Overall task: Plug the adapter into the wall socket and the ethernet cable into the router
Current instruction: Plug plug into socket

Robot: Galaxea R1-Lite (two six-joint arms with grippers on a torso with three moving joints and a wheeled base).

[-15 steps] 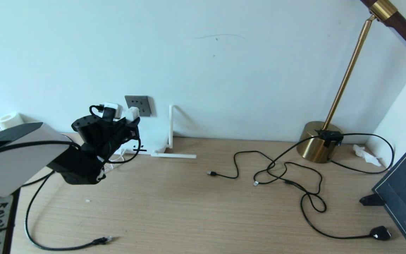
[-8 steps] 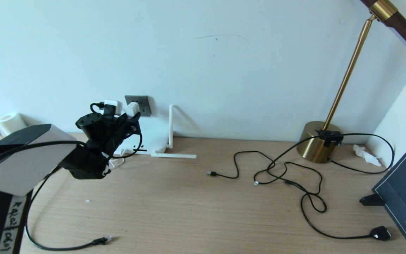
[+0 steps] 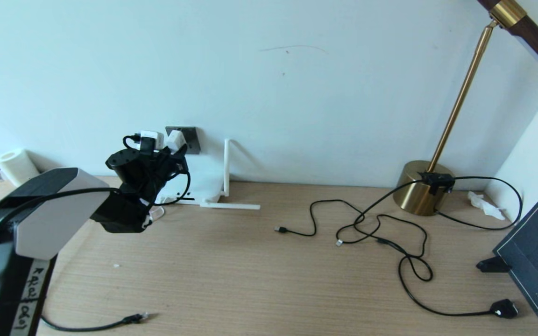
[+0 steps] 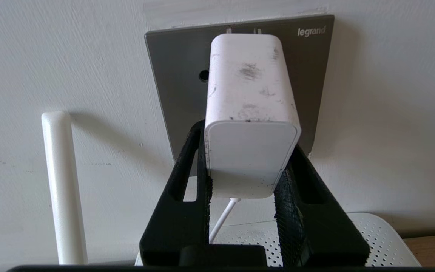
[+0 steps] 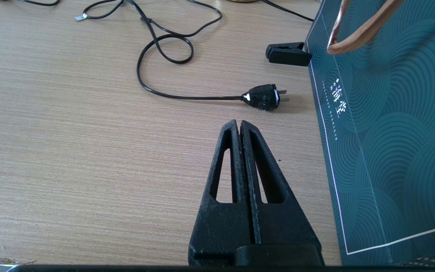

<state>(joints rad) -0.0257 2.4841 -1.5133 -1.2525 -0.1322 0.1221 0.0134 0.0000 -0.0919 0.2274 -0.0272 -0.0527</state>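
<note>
The left gripper (image 4: 246,166) has its black fingers (image 4: 187,181) clamped on the sides of the adapter (image 4: 249,113), a small white rounded power brick with scuff marks, whose thin white cord (image 4: 221,219) drops back between the fingers. Straight ahead of the gripper, the adapter's two metal prongs meet the wall socket (image 4: 176,75), a dark grey square plate on the pale wall; whether they are seated is unclear. Below the gripper lies the router (image 4: 376,238), a flat white perforated box, one slim white antenna (image 4: 60,181) standing beside it. The ethernet cable (image 3: 133,319), thick and black, lies on the wooden table (image 3: 250,280), well behind the gripper. The right gripper (image 5: 240,132) hovers fully closed and empty near a black two-prong plug (image 5: 263,97).
</note>
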